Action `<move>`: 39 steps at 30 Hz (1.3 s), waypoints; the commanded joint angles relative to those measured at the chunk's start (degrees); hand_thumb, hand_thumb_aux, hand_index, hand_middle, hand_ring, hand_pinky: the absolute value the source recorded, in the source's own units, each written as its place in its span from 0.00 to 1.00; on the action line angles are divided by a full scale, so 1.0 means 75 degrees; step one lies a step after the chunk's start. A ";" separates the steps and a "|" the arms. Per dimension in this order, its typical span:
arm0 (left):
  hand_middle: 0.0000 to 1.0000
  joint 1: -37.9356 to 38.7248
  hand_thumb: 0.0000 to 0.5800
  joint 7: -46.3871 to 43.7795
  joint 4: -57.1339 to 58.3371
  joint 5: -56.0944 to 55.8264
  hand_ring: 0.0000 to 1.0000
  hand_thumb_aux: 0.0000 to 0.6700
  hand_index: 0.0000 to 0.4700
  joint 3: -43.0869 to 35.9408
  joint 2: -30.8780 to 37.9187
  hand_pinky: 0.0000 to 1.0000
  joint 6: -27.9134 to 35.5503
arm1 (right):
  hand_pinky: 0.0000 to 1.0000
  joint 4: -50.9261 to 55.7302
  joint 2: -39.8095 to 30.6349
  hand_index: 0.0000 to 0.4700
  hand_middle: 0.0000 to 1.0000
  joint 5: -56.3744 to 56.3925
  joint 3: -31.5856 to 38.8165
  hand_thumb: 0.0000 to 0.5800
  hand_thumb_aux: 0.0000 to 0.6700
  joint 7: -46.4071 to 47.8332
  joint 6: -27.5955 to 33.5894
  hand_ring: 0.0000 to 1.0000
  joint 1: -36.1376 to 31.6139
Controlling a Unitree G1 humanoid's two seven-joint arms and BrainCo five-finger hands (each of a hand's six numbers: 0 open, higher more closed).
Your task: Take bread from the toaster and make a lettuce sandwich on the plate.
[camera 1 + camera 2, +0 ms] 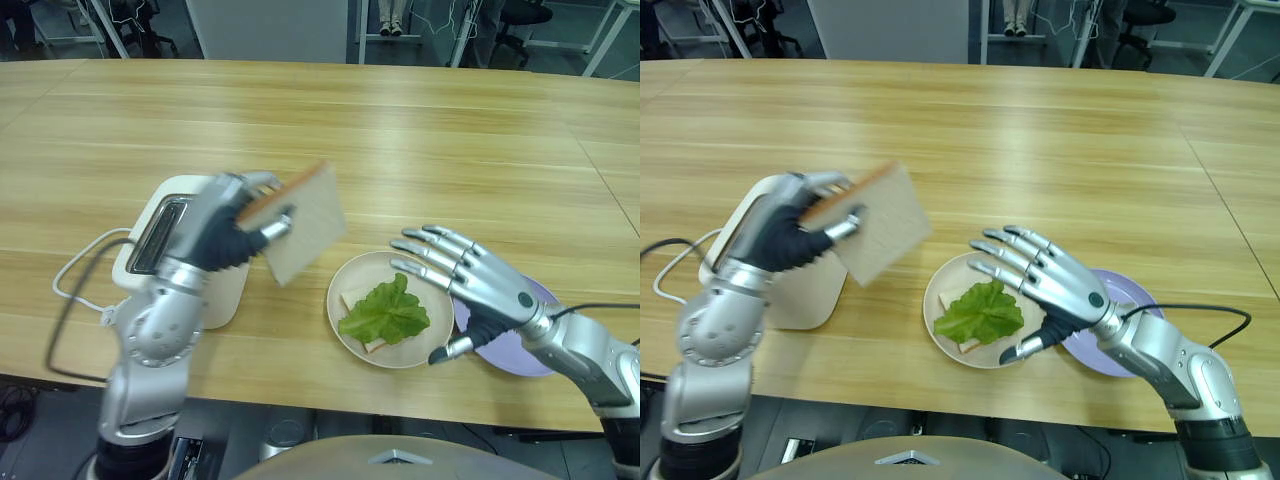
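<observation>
Left hand point(215, 238) clamped on tan square bread slice point(312, 220), held beside cream toaster point(810, 295); right hand point(472, 278) spread flat over beige round plate's point(343, 277) rim.

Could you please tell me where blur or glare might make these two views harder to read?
Left eye view: the left hand and the bread slice it grips are smeared with blur, while the right hand and lettuce are crisp. Right eye view: the slice's edges read more cleanly, and a pale sheen of reflected light lies across the table.
</observation>
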 commanded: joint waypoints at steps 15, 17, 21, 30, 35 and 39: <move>1.00 -0.0846 1.00 -0.1110 0.4110 -0.1252 1.00 1.00 0.98 -0.2606 -0.1306 1.00 0.0035 | 0.00 -0.0451 0.0683 0.00 0.00 0.0032 0.1733 0.00 0.00 0.1738 0.1021 0.00 0.1364; 1.00 -0.0888 1.00 -0.1044 0.4375 -0.1298 1.00 1.00 0.98 -0.2640 -0.1437 1.00 -0.0047 | 0.00 -0.0398 0.0636 0.00 0.00 -0.0040 0.1732 0.00 0.00 0.1999 0.1353 0.00 0.1392; 1.00 -0.1014 1.00 -0.0826 0.4978 -0.1272 1.00 1.00 0.98 -0.2665 -0.1642 1.00 -0.0308 | 0.00 -0.0441 0.0593 0.00 0.00 -0.0096 0.1701 0.00 0.00 0.2291 0.1837 0.00 0.1408; 1.00 -0.1247 1.00 -0.0381 0.6000 -0.0963 1.00 1.00 0.98 -0.2727 -0.1639 1.00 -0.0748 | 0.00 -0.0409 0.0262 0.00 0.00 -0.0193 0.1747 0.00 0.00 0.3208 0.2816 0.00 0.1425; 1.00 -0.1418 1.00 -0.0133 0.6629 -0.0710 1.00 1.00 0.98 -0.2860 -0.1673 1.00 -0.1013 | 0.00 -0.0125 0.0070 0.00 0.00 -0.0186 0.2019 0.00 0.00 0.3729 0.3149 0.00 0.1270; 1.00 -0.1550 1.00 0.0089 0.7052 -0.0406 1.00 1.00 0.98 -0.3010 -0.1693 1.00 -0.1260 | 0.00 0.0106 0.0045 0.00 0.00 -0.0219 0.2432 0.00 0.00 0.4243 0.3353 0.00 0.0964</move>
